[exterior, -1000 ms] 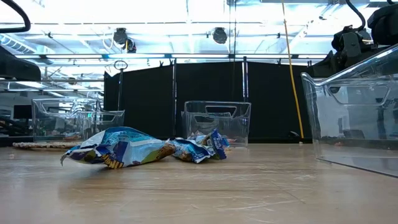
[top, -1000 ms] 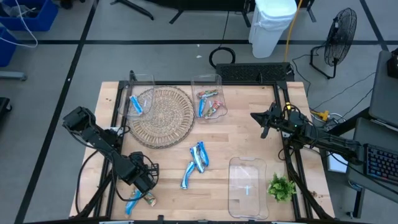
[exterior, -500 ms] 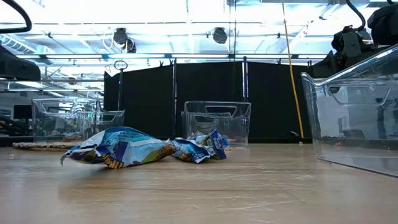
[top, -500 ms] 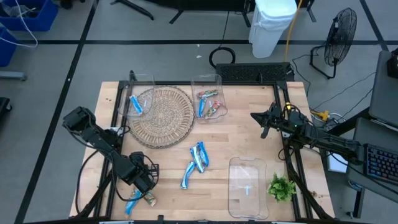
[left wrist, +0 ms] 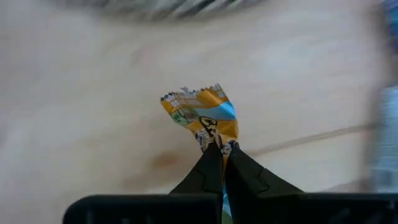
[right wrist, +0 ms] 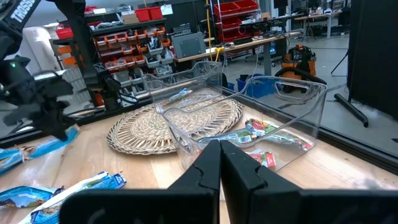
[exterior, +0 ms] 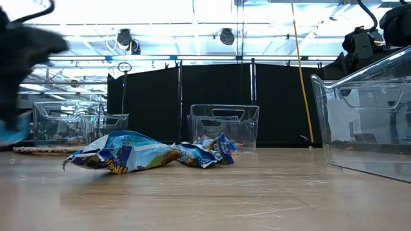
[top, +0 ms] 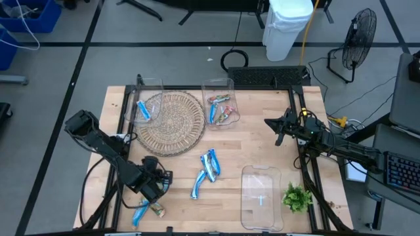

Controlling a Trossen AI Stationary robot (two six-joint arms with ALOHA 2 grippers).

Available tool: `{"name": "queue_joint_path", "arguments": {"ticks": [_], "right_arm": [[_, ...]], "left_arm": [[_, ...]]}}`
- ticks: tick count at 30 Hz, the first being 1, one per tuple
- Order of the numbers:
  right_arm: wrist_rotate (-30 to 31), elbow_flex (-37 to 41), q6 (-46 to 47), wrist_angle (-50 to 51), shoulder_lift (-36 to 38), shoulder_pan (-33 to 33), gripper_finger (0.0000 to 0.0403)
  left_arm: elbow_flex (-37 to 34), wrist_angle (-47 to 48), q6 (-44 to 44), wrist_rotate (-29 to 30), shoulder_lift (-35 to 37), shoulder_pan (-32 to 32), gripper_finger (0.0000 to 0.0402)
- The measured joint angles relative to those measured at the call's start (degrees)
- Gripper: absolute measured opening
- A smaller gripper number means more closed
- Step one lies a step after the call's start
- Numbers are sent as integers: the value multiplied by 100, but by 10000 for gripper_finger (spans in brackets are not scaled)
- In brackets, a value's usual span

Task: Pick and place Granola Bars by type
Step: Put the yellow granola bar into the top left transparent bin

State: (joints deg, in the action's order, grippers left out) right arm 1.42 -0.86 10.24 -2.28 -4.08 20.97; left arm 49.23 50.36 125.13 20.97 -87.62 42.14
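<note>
My left gripper (top: 159,180) is shut on a blue and yellow granola bar (left wrist: 202,115) above the table's near left part. It also shows in the right wrist view (right wrist: 43,109), with the bar (right wrist: 57,139) below it. Two more bars (top: 147,210) lie at the near left edge. Several blue bars (top: 207,172) lie in the table's middle. One clear bin (top: 149,92) holds a blue bar, another (top: 220,88) holds blue and reddish bars, and a third (top: 261,180) is empty. My right gripper (top: 278,129) is shut and empty at the right. My left gripper pinches the bar partway along between its two fingers. One crimped end of the bar sticks out past the fingertips. In the right wrist view the bar hangs below the fingers, tilted and clear of the table.
A round wicker mat (top: 169,122) lies at the far left, between the two far bins. A green leafy sprig (top: 296,196) sits at the near right corner. Bare wood lies between the middle bars and the right arm.
My left gripper has risen and gone a little toward the table's right and far edges, shut on the bar. It now shows at the left of the low view, where only part of it showed before.
</note>
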Motion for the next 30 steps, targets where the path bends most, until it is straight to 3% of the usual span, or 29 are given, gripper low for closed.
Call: {"name": "queue_joint_path", "arguments": {"ticks": [8, 15, 21, 30], "right_arm": [[-1, 0, 0, -1, 0, 0, 0], [0, 0, 0, 0, 0, -1, 0], [-1, 0, 0, -1, -1, -2, 0], [0, 0, 0, 0, -1, -1, 0]], "left_arm": [[0, -113, -1965, 1453, 732, -449, 5], [1, -120, -3929, 2376, 1242, -1001, 5], [0, -747, -5921, 2095, 1359, -1851, 4], [0, -2921, -9495, 1224, 1367, -3229, 4]]}}
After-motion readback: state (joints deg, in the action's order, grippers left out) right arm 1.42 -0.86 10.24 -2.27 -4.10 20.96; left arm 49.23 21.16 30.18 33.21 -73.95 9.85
